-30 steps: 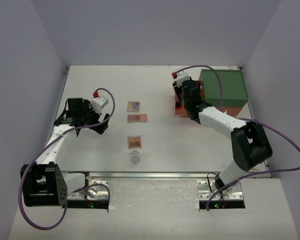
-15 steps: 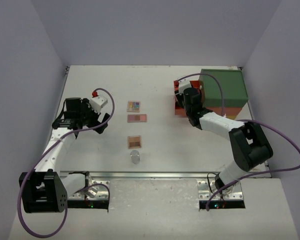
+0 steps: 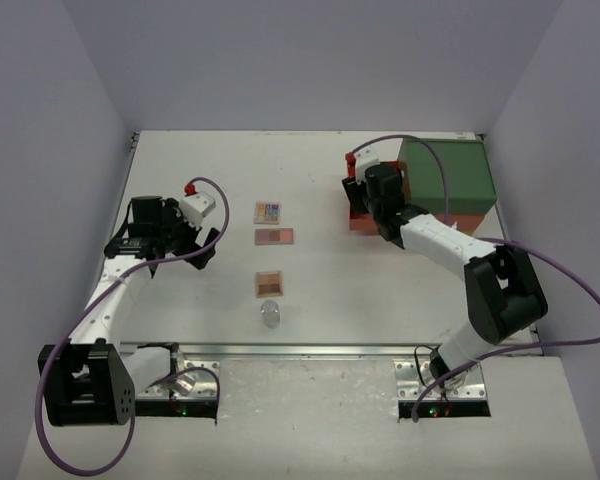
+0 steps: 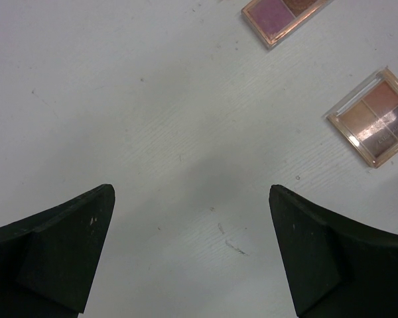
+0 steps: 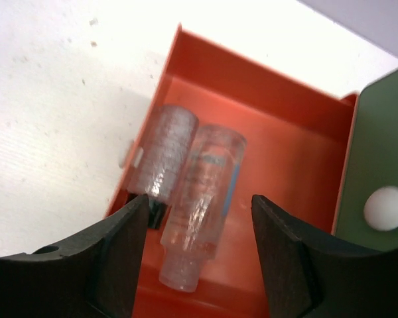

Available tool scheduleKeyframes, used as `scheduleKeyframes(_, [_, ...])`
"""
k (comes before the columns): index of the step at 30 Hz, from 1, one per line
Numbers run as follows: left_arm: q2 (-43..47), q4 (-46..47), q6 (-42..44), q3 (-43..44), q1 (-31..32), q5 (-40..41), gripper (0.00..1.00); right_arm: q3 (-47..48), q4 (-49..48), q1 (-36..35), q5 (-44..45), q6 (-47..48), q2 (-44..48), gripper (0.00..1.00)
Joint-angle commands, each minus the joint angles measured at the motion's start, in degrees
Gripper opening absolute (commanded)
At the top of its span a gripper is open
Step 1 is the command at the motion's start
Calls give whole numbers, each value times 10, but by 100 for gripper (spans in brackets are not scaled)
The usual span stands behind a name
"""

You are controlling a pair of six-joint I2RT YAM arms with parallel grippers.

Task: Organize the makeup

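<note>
Three flat palettes lie mid-table: a multicoloured one (image 3: 268, 212), a pink one (image 3: 274, 236) (image 4: 282, 13) and a brown one (image 3: 269, 283) (image 4: 375, 116). A clear round jar (image 3: 270, 314) stands just in front of them. My left gripper (image 3: 204, 250) (image 4: 192, 218) hovers open over bare table, left of the palettes. My right gripper (image 3: 358, 205) (image 5: 199, 199) is open above the pulled-out orange drawer (image 3: 360, 222) (image 5: 265, 86). In the drawer lie a clear bottle (image 5: 205, 185), between my jaws with gaps on both sides, and a black-capped bottle (image 5: 164, 152) to its left.
The big green-topped box (image 3: 447, 178) (image 5: 378, 146) stands at the back right, with the drawer sticking out of its left side. A white knob (image 5: 386, 208) shows on the green part. Grey walls close the table on three sides.
My right jaws have spread apart, letting go of the clear bottle, which now lies in the drawer. The left arm shifted slightly early on and then held still.
</note>
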State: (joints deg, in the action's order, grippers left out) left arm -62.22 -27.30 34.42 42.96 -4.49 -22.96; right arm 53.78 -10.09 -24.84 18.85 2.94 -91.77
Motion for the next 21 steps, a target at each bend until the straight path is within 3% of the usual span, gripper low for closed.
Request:
scheduleKeyframes(1, [17, -6, 9, 16, -7, -5, 100, 71, 41, 2, -30, -5, 13, 64])
scheduleKeyframes(6, [32, -12, 13, 15, -7, 0, 100, 109, 86, 2, -60, -10, 35, 64])
scheduleKeyframes(10, [41, -18, 11, 15, -7, -2, 100, 108, 149, -21, -168, -25, 116, 71])
scheduleKeyframes(15, [51, -39, 9, 11, -6, 10, 100, 103, 236, -169, -219, -2, 180, 86])
scheduleKeyframes(21, [103, -58, 18, -24, -6, 66, 100, 115, 317, -342, -180, -27, 123, 95])
